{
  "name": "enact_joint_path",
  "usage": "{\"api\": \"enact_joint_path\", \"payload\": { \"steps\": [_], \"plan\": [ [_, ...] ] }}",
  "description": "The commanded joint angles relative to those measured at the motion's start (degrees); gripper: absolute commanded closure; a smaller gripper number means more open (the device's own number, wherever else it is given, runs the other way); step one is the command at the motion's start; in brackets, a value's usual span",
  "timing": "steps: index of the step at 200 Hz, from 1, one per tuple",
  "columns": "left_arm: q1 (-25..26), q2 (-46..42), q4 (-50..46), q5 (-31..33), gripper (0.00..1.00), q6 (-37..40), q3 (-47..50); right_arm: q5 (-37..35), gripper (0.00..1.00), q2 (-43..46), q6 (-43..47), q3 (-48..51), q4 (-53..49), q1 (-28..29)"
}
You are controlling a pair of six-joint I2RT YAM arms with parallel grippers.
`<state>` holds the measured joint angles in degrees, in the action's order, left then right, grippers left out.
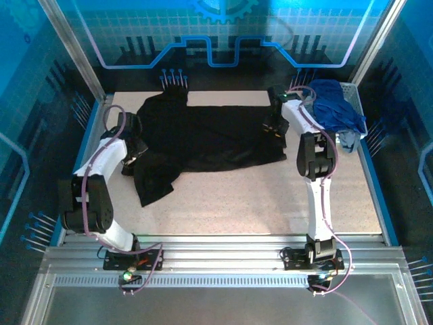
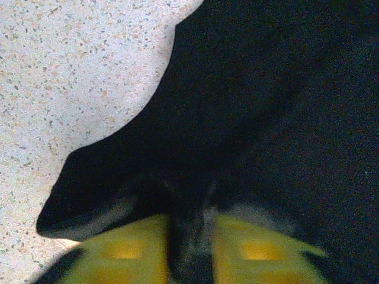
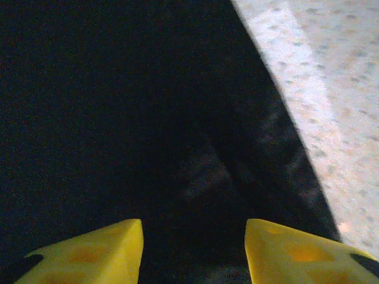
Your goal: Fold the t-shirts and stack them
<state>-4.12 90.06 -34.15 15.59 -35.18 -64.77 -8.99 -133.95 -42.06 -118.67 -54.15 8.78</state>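
Black t-shirt (image 1: 203, 135) blurred at left tool (image 2: 189, 228)

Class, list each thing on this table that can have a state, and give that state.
black shirt: spread on the table, unfolded, rumpled
blue shirts: heaped unfolded in the basket
basket: holds the blue shirts
left hand: slightly open around a fold of the black shirt
right hand: open, over the black shirt

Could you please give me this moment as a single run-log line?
stage: black t-shirt spread on table | left fingers: astride a cloth ridge, grip unclear | right fingers: open over shirt | blue shirts: in basket
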Motion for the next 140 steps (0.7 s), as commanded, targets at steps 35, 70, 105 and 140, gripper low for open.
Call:
{"api": "enact_joint_path", "payload": {
  "steps": [35, 70, 105, 140],
  "plan": [
    [-0.2, -15.0, -13.9, -1.3, 0.37, -5.3, 8.2, -0.7, 0.42, 27.9, -3.0, 31.4, 5.7, -2.3],
    [0.3, -21.8, -18.4, -10.3, 0.43, -11.1, 18.9, 1.5, 0.44, 37.0, -4.3, 45.7, 9.0, -0.3],
    [0.3, -17.0, -15.0, -15.6, 0.42, -13.9, 23.3, 3.5, 0.44, 38.8, -4.6, 50.4, 10.2, 1.6],
    [0.3, -10.2, -12.4, -17.2, 0.44, -14.4, 23.6, 3.2, 0.44, 38.9, -3.7, 50.1, 9.5, 1.7]
  ]
}}
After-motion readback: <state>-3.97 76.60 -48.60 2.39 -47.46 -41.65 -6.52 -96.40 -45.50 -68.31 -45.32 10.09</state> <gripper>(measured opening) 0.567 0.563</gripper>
